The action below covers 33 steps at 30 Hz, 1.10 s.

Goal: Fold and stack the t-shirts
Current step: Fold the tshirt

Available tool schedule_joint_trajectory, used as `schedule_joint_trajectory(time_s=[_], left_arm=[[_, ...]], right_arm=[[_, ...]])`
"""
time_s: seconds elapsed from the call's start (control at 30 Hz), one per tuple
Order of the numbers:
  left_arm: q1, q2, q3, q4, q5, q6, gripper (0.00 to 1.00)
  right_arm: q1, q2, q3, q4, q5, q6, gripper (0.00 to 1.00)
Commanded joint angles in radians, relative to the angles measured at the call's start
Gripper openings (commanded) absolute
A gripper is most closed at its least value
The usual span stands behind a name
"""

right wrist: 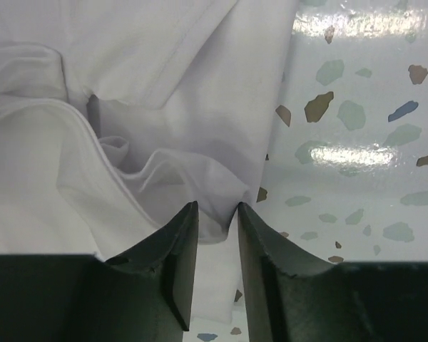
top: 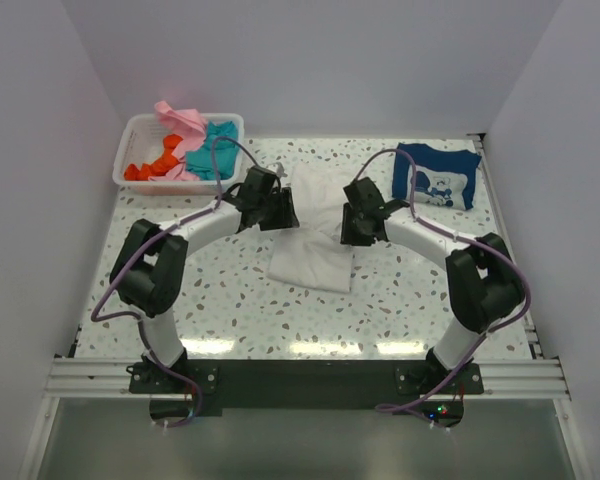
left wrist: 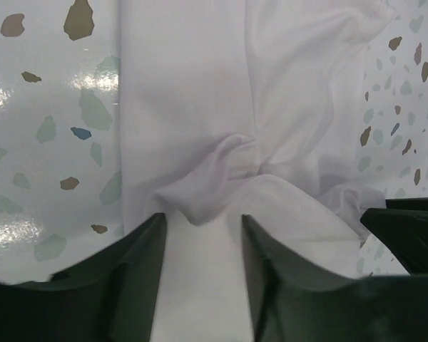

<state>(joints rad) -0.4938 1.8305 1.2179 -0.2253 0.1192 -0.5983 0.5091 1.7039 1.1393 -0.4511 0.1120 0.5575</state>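
The plain white t-shirt point(top: 315, 250) lies rumpled in the middle of the table, partly folded. My left gripper point(top: 276, 210) is at its left upper edge and my right gripper point(top: 358, 226) at its right upper edge. In the left wrist view the left gripper point(left wrist: 203, 219) is open above the white cloth point(left wrist: 200, 142). In the right wrist view the right gripper point(right wrist: 217, 208) is nearly closed and is letting go of an edge of the white cloth point(right wrist: 164, 85). A navy blue t-shirt with a white cartoon print point(top: 437, 177) lies folded flat at the back right.
A white slotted basket point(top: 230, 122) stands at the back left with pink point(top: 180, 118), teal point(top: 212, 150) and orange point(top: 155, 163) shirts in it. The speckled table point(top: 230, 300) is walled on three sides. Part of the right gripper point(left wrist: 406, 235) shows in the left wrist view.
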Motion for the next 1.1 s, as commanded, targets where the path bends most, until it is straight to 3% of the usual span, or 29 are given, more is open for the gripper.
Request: schedule_joint_trajectory(time_s=[0.0,0.17,0.2,0.3,0.33,0.37,0.6,0.87,1.07], left_arm=[[0.008,-0.016,0.045,0.037,0.022,0.034,0.57],[0.008,-0.066,0.037,0.035,0.027,0.042,0.84],[0.008,-0.074,0.032,0.034,0.027,0.04,0.98],[0.008,-0.118,-0.001,0.04,0.033,0.035,1.0],[0.008,-0.147,-0.014,0.043,0.036,0.032,1.0],[0.008,-0.163,-0.043,0.044,0.037,0.022,1.0],[0.008,-0.348,-0.228,0.073,0.053,-0.029,1.0],[0.008,-0.568,-0.442,0.043,0.031,-0.083,1.0],[0.008,-0.643,-0.517,-0.012,-0.009,-0.089,1.0]], right_arm=[[-0.006,-0.012,0.063,0.008,-0.003,-0.014,0.34],[-0.006,-0.044,0.102,-0.008,-0.035,-0.054,0.53],[-0.006,-0.059,0.103,-0.006,-0.044,-0.062,0.55],[-0.006,-0.09,0.079,0.014,-0.103,-0.091,0.68],[-0.006,-0.11,0.068,0.028,-0.11,-0.1,0.94],[-0.006,-0.121,0.057,0.046,-0.164,-0.099,0.99],[0.011,-0.168,-0.067,0.15,-0.343,-0.07,0.99],[0.043,-0.083,-0.082,0.186,-0.339,-0.06,0.99],[0.042,0.06,0.02,0.187,-0.281,-0.085,0.99]])
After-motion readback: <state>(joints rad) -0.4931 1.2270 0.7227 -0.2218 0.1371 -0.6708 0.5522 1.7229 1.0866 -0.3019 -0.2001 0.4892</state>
